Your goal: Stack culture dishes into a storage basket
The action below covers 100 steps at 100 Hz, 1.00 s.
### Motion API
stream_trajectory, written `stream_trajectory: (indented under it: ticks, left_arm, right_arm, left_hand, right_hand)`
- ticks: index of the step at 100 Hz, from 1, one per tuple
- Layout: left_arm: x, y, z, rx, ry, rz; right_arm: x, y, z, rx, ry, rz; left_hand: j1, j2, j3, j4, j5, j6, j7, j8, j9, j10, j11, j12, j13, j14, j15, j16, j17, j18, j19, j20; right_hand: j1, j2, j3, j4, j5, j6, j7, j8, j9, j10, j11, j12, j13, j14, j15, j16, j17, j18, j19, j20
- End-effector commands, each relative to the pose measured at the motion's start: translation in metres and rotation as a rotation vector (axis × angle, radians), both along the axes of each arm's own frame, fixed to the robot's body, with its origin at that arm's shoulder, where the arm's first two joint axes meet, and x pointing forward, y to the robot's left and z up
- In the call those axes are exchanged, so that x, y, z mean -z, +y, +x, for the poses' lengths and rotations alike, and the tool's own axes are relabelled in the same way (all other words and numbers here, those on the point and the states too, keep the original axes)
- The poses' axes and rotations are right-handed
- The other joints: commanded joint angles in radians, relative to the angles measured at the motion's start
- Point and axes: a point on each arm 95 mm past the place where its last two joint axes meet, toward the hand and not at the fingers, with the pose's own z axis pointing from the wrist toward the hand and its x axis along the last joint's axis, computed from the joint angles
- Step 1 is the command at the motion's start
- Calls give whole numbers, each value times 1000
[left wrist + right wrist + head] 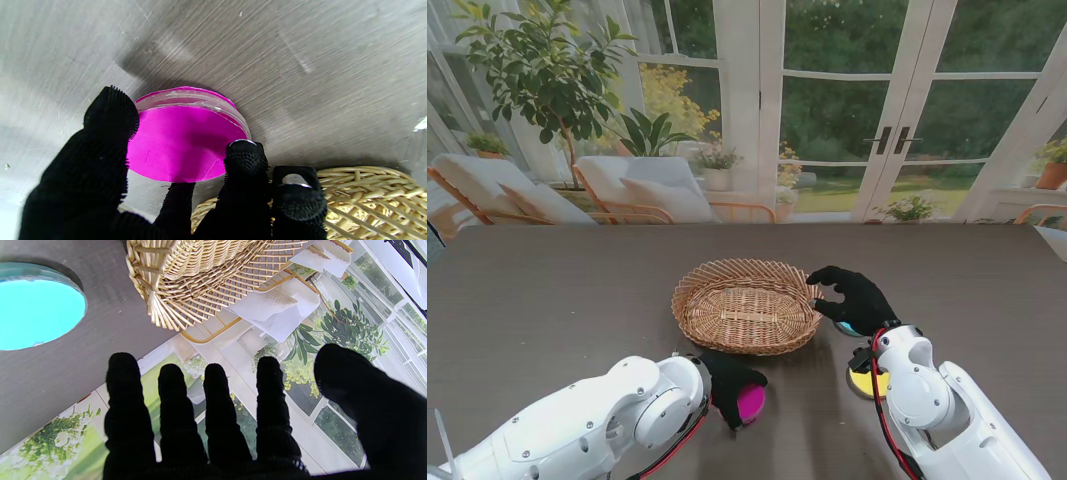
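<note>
Your left hand point(730, 385) is closed around the magenta culture dish point(751, 402), which sits near the table edge closest to you, just on your side of the wicker basket point(747, 305). From the left wrist camera you can see the thumb point(111, 115) pressed against one side of the dish point(181, 141) and a fingertip point(246, 156) on the opposite rim, with another finger curled beside it over the basket's weave point(367, 196); whether the dish is lifted off the dark table point(547, 290) or resting on it, you cannot tell. Your right hand point(855, 297) holds nothing: the right wrist camera shows four fingers point(171, 396) straight and slightly spread, the thumb point(343, 373) set well apart from them. In the stand view that hand hovers at the right rim of the basket, its fingertips clear of the wicker. A turquoise dish point(36, 311) lies on the table beneath that hand, beside the basket, and a yellow dish point(867, 383) lies nearer to you, partly hidden by your right wrist. The basket itself holds no dishes yet.
</note>
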Motion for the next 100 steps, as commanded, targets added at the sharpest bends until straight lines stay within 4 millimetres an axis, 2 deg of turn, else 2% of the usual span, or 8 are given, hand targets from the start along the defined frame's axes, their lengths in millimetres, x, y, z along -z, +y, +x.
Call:
stream_trajectory:
  ticks: [1, 60, 62, 65, 67, 69, 71, 100]
  left_arm:
    - [2, -4, -3, 7, 43, 2]
    - [2, -11, -2, 45, 98, 24]
    - [2, -11, -2, 45, 97, 25]
    - [2, -11, -2, 47, 95, 27]
    - [2, -11, -2, 48, 92, 29]
    - [2, -11, -2, 50, 91, 31]
    - [2, -11, -2, 52, 90, 33]
    - [2, -13, -1, 66, 84, 31]
  right_arm:
    - [0, 3, -2, -14, 6, -1]
    - [0, 2, -2, -11, 6, -10]
    - [0, 2, -2, -11, 6, -10]
    - [0, 2, -2, -11, 6, -11]
    - [0, 2, -2, -12, 6, -11]
    - [0, 2, -2, -12, 6, -11]
    - [0, 2, -2, -12, 6, -11]
    - [0, 2, -2, -12, 8, -14]
  left_hand:
    - [59, 141, 54, 82, 63, -26, 95, 19, -33, -131, 25, -6, -37, -14, -10, -8, -15, -19, 41, -9]
    - [4, 135, -43, 77, 28, 51, 77, -3, -145, -94, -3, -2, -92, -32, -29, 3, -55, -21, 13, 14]
    - [113, 208, -329, 104, 24, 65, 76, -7, -157, -90, -9, -1, -95, -32, -34, 12, -55, -21, 4, 34]
    - [158, 205, -370, 118, 23, 69, 77, -7, -167, -85, -14, -3, -100, -32, -35, 13, -57, -21, 2, 37]
    - [161, 206, -371, 120, 22, 70, 76, -7, -169, -83, -14, -3, -101, -32, -36, 13, -58, -21, 1, 37]
    - [40, 150, -120, 95, 18, 74, 75, -7, -175, -81, -19, -6, -105, -30, -39, 16, -62, -21, -4, 46]
    - [22, 143, -83, 87, 18, 75, 75, -7, -179, -81, -20, -7, -108, -30, -39, 16, -63, -21, -4, 46]
    - [1, 144, -72, 80, 16, 73, 74, -8, -216, -86, -65, -50, -122, -27, -45, 17, -72, -26, -8, 52]
  right_hand:
    - [-9, -3, -71, -3, -14, -9, -2, 12, -33, 19, -6, -13, 3, 12, 3, 12, -235, 4, -29, 34]
    - [2, -26, -66, -8, -17, -5, 1, 13, -35, 20, -6, -13, 3, 14, 3, 12, -240, 3, -32, 33]
    - [1, -26, -66, -8, -18, -5, 1, 12, -35, 19, -6, -13, 2, 13, 3, 12, -240, 3, -32, 33]
    - [2, -28, -66, -8, -18, -5, 1, 13, -35, 20, -6, -13, 2, 13, 3, 12, -239, 3, -32, 33]
    - [2, -28, -66, -9, -19, -5, 1, 13, -36, 20, -6, -13, 2, 13, 3, 12, -240, 3, -32, 33]
    - [2, -29, -66, -9, -19, -4, 1, 13, -35, 20, -6, -13, 3, 12, 4, 13, -240, 3, -32, 33]
    - [3, -30, -65, -9, -19, -3, 1, 13, -35, 20, -6, -13, 2, 13, 3, 13, -240, 3, -32, 33]
    - [5, -33, -63, -10, -21, 0, 4, 13, -36, 20, -5, -13, 4, 14, 4, 13, -241, 2, -32, 34]
